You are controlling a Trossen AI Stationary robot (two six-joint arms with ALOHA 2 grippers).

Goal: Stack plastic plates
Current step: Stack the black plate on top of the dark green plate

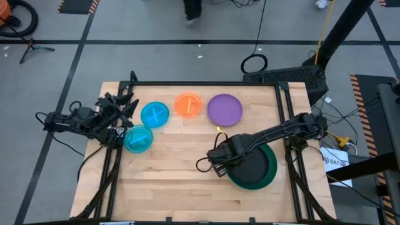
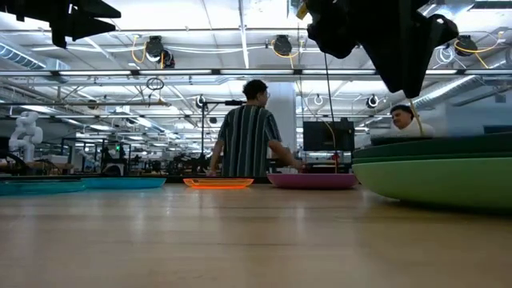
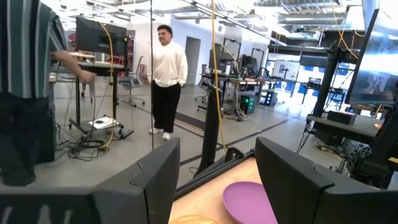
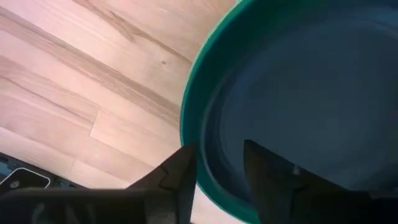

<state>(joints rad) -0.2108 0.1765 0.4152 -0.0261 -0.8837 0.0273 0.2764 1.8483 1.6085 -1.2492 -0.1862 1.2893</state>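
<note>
Right at the lens of the low view sits the stack of big plates: a light green plate (image 2: pixel 448 178) at the bottom with a dark green plate (image 2: pixel 436 149) on it. From above, a black plate (image 1: pixel 249 165) lies on top of that stack, ringed by the dark green rim, near the right edge of the worktop (image 1: pixel 181 181).

Going left to right across the high view: the left gripper (image 1: pixel 125 107) waits at the worktop's left edge, off the surface, its fingers (image 3: pixel 152 180) spread with nothing between them. Just beside it lie the two cyan-blue plates, one (image 1: pixel 138 139) nearer the front and the other (image 1: pixel 154 115) a little further back, their rims close together or touching; which, I cannot tell. Next in the back row is the orange plate (image 1: pixel 187 104), then the purple plate (image 1: pixel 224 109) just beside it, both flat on the wood and apart from the stack.

The right gripper (image 1: pixel 220 164) is at the left rim of the stack, low over the black plate. In the right wrist view its two dark fingers (image 4: pixel 177 174) stand apart astride the dark green rim, one outside over the wood and one inside over the dark plate; whether either touches the plastic I cannot tell.

Beyond the worktop, a person in a striped shirt (image 2: pixel 246 138) stands with back turned.
</note>
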